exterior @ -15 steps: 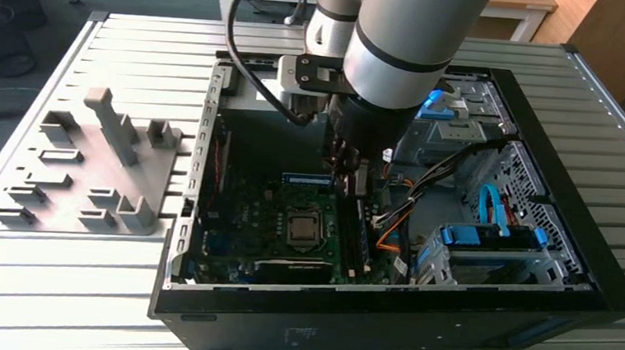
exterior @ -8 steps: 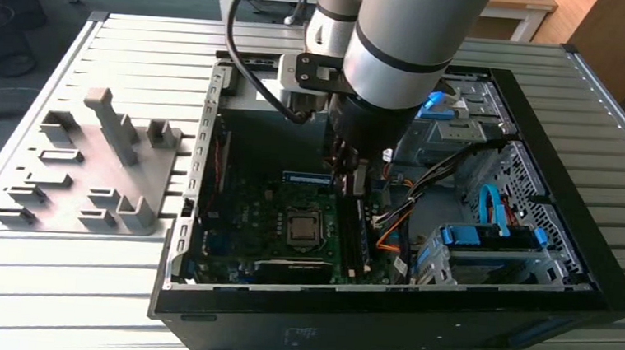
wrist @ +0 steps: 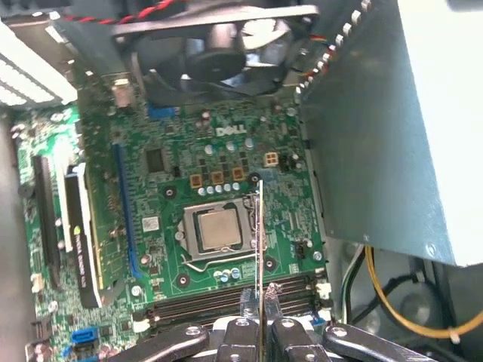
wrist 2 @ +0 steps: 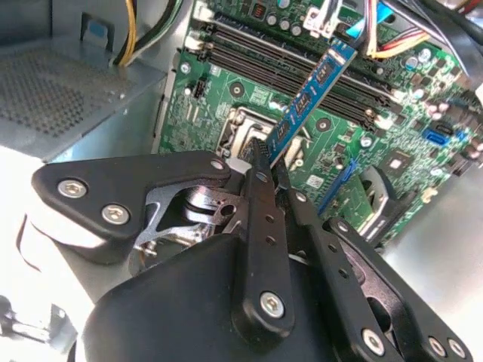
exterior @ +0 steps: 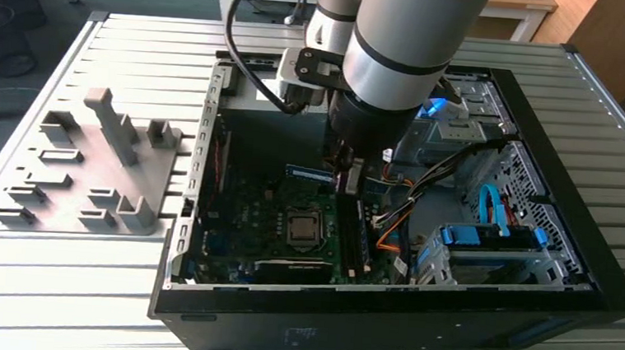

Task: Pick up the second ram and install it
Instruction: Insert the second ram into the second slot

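Observation:
My gripper (exterior: 345,182) reaches down inside the open computer case (exterior: 572,243), shut on the second ram (wrist 2: 313,90), a thin stick with a blue-and-white label. In the second wrist view the stick juts out from between the black fingers (wrist 2: 260,196) and hangs over the green motherboard (wrist 2: 226,98), close to the long black memory slots (wrist 2: 264,60). Seen edge-on in the first wrist view, the ram (wrist: 260,234) is a thin line beside the silver processor (wrist: 219,226), above the slots (wrist: 219,300). In the exterior view the ram (exterior: 310,173) sits just above the board.
A grey power supply box (wrist: 385,128) and a fan (wrist: 219,53) border the board. Blue drive cages (exterior: 484,241) and loose cables (exterior: 397,222) fill the case's side at the exterior view's right. A grey fixture (exterior: 92,168) with posts stands on the slatted table at the exterior view's left.

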{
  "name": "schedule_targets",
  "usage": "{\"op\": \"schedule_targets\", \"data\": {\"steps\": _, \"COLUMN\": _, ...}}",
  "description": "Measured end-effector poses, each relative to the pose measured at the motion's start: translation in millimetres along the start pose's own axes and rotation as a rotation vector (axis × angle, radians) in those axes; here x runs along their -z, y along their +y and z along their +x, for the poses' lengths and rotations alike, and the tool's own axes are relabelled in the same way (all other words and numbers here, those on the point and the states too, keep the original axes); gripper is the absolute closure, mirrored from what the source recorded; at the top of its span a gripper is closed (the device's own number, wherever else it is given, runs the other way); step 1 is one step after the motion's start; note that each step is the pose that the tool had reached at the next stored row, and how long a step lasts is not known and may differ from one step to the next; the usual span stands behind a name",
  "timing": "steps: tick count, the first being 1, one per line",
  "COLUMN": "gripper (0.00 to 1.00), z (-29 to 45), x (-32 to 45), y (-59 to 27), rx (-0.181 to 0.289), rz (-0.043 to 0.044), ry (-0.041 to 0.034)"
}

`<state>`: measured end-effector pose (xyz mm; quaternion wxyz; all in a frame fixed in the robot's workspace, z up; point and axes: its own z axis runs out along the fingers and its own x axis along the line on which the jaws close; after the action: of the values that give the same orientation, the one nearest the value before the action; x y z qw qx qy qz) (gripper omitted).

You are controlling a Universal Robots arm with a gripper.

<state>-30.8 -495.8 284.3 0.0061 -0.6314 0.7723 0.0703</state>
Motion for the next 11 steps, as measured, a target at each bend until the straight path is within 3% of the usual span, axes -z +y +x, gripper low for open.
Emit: {"op": "schedule_targets", "data": {"steps": 11, "gripper": 0.86, "z": 0.1, "x": -1.0, "y": -0.1, "rx": -0.172, "rz": 0.0174, "ry": -0.0162}}
